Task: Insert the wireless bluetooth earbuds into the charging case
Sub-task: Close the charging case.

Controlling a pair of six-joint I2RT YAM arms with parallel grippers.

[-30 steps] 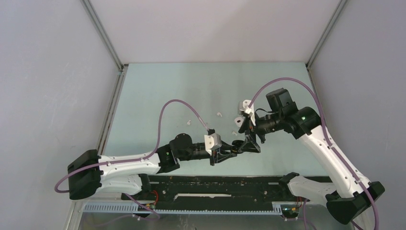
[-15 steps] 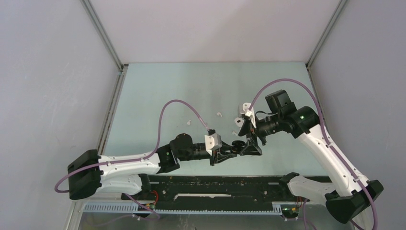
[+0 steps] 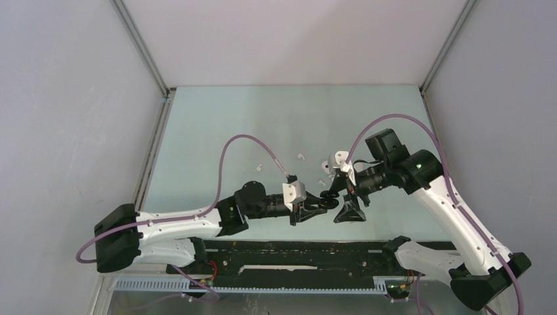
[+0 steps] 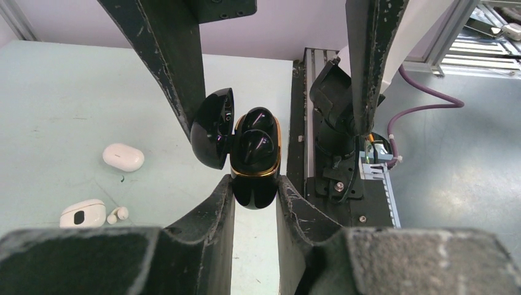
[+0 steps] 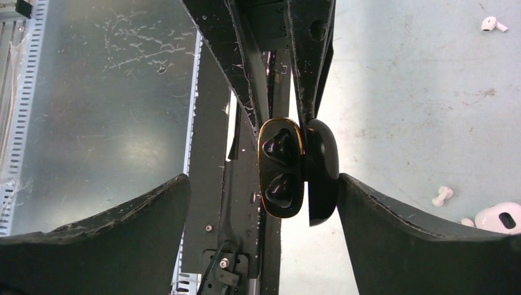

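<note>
Left pincer [image 4: 253,184]: jaws together, clamped on the lower body of the glossy black charging case with a gold rim [image 4: 255,161]. The case is held off the desk. Its domed black lid [image 4: 212,135] is swung open to one side.

Right pincer [image 5: 263,184]: jaws wide apart, one on each side of the case, one touching its open lid, and holding nothing.

In the case: two stubby black earbuds [image 5: 278,146] sit in the two wells inside the gold rim. I cannot tell whether they are fully seated.

On the pale green desk [image 4: 61,92], well apart from the held case:
- a closed white pill-shaped case [image 4: 123,157]
- a second white case [image 4: 83,214]
- a small white stemmed earbud [image 4: 118,214] just beside the second case
- another white stemmed earbud [image 5: 491,23], alone and farther off in the right wrist view

Handling (judgement):
- The earbuds look very light, hard-shelled and glossy, so they are likely to slip or skitter under a fingertip.
- White ones: best taken across the stem, with gentle closure.
- Black ones: no stem, so pinch across the widest part of the body.
- Case: rigid and slick. The grip low on the body, below the rim, seems right, as it keeps the pads clear of the hinge and wells.
- Pressing the lid sideways could strain the hinge.
</note>
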